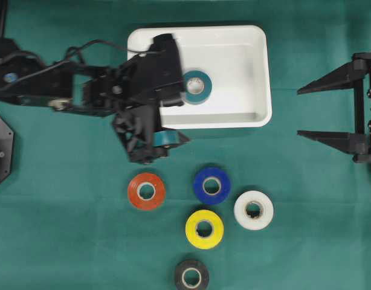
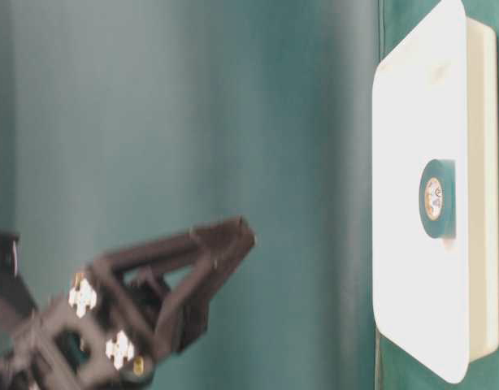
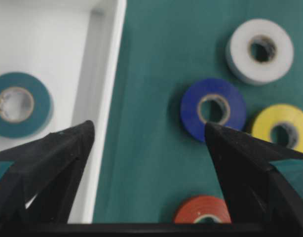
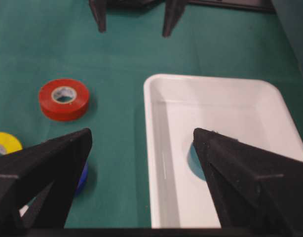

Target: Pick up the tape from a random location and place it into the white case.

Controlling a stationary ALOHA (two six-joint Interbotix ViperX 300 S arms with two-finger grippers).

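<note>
Lab bench: green cloth [image 1: 64, 241], two fixed robot arms, staged tape rolls.

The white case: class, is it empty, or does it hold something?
Not empty. The white case holds one teal tape roll lying flat on its floor; the left wrist view shows that roll inside the rim too.

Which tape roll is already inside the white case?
The teal roll. It lies flat inside the white case; the red, blue, white, yellow and black rolls all sit on the green cloth.
</note>
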